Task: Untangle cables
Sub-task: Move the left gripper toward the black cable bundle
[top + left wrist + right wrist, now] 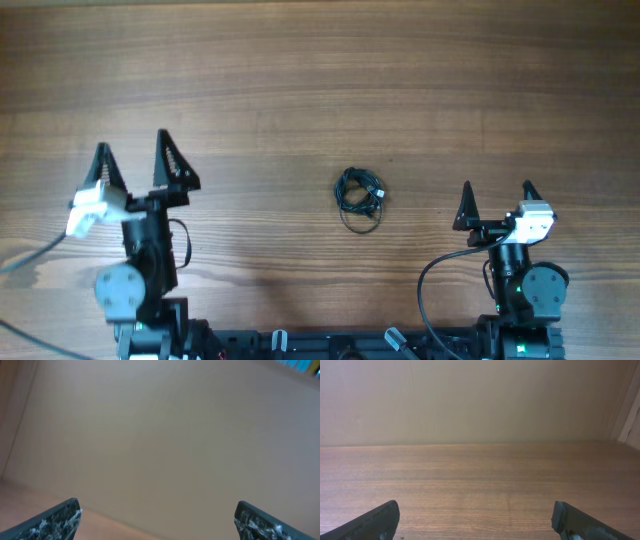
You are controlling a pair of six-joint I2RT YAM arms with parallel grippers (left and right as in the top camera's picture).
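The cables (pixel 359 196) lie as a small dark knot of thin black cords on the wooden table, between the two arms in the overhead view. My left gripper (pixel 133 152) is open and empty, far to the left of the knot. My right gripper (pixel 497 194) is open and empty, to the right of the knot. In the left wrist view the open jaws (pixel 157 515) face a plain wall. In the right wrist view the open jaws (pixel 476 517) face bare table. The cables do not show in either wrist view.
The wooden table (pixel 320 80) stretches away behind the knot. Thick black arm wires (pixel 430 290) run near the right arm's base. A wall (pixel 470 400) stands beyond the table's far edge.
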